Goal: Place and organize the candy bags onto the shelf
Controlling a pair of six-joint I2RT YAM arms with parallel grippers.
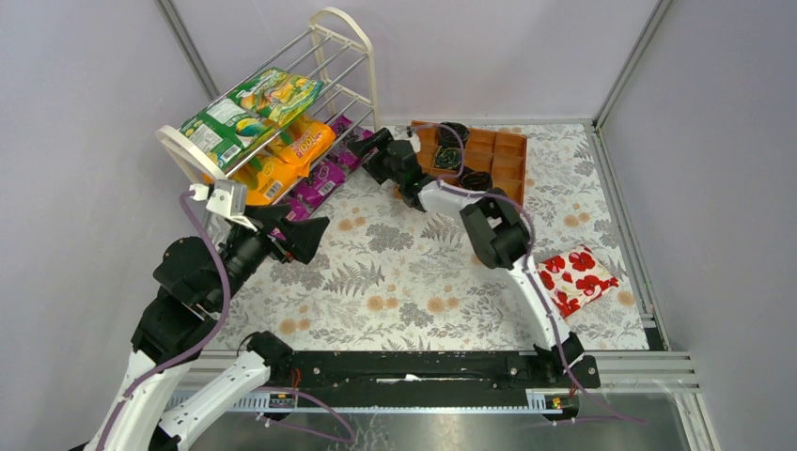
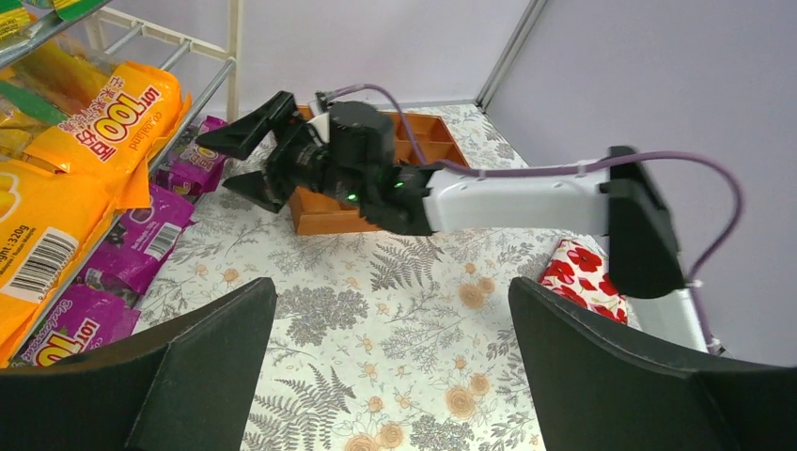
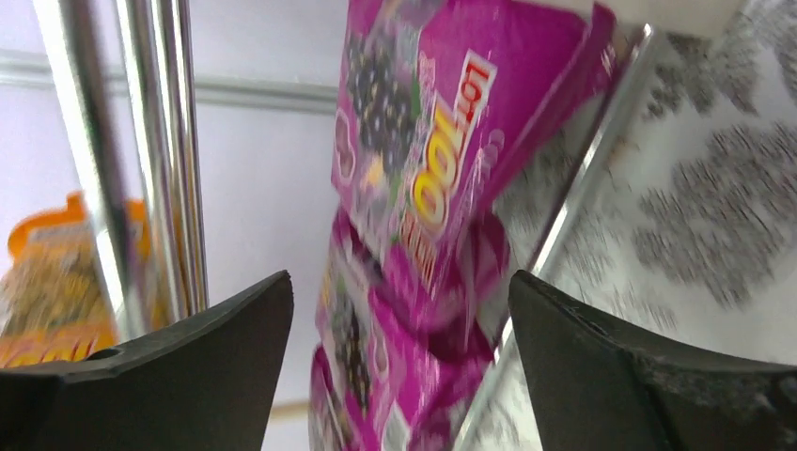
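White arm links with black joints, purple cables, black wedge-shaped fingers.

Top cam: high & behind my bases, looking down over the whole table. L wrist cam looks past my L claw, across the table to my R claw & the shelf. R wrist cam: v. close, blurry, facing the purple bags. All 3 views share those bags.
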